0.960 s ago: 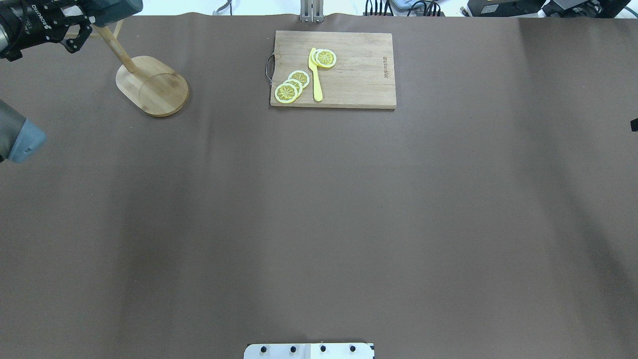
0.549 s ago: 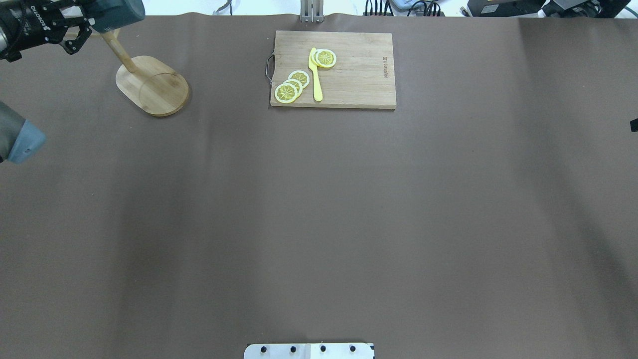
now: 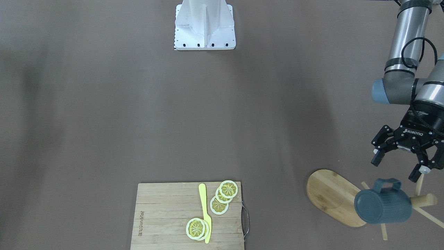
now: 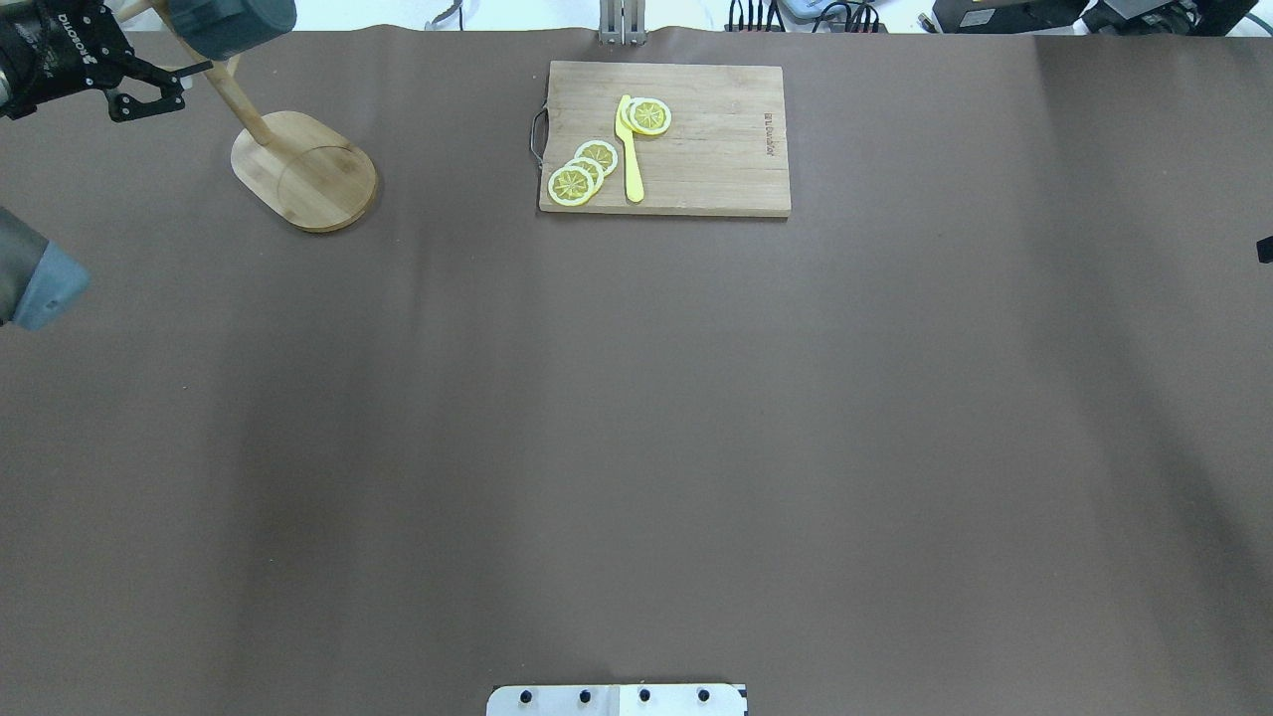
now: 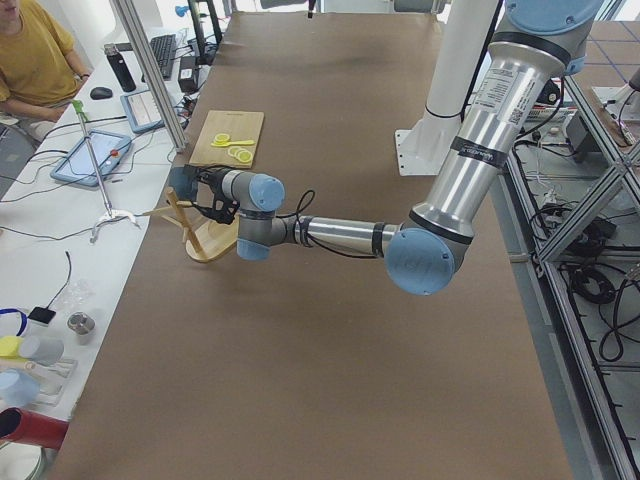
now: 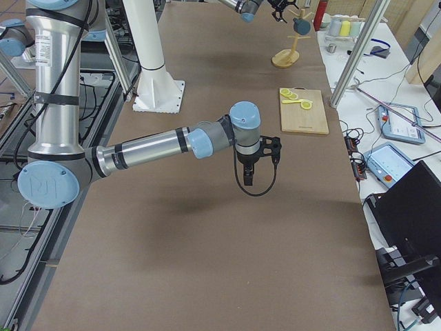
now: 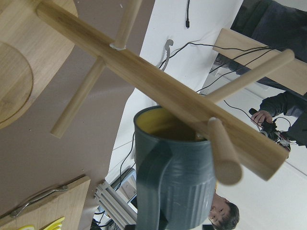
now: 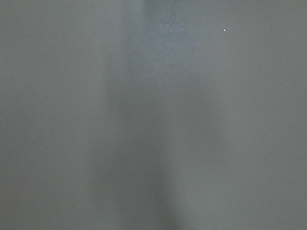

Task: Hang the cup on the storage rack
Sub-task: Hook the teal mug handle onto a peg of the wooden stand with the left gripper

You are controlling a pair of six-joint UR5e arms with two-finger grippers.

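Observation:
The dark blue-grey ribbed cup [image 3: 383,205] hangs mouth-first on a peg of the bamboo storage rack [image 3: 333,194], tilted, its yellow inside showing in the left wrist view [image 7: 175,187]. The rack's post [image 7: 153,86] and peg [image 7: 223,153] cross that view. My left gripper [image 3: 397,168] is open and empty, apart from the cup, on the robot's side of it. In the overhead view the gripper [image 4: 164,85] is left of the cup [image 4: 234,20] and the rack base [image 4: 303,171]. My right gripper [image 6: 249,172] hangs over the bare table; it is open and empty.
A rectangular bamboo cutting board [image 4: 716,169] with lemon slices [image 4: 582,171] and a yellow knife [image 4: 630,149] lies at the far middle of the table. The robot's white base [image 3: 204,24] stands at the near edge. A person [image 5: 35,60] sits beyond the table's far side.
My left gripper has opened and let go of the cup. The cup stays hanging on the rack and has swung slightly right.

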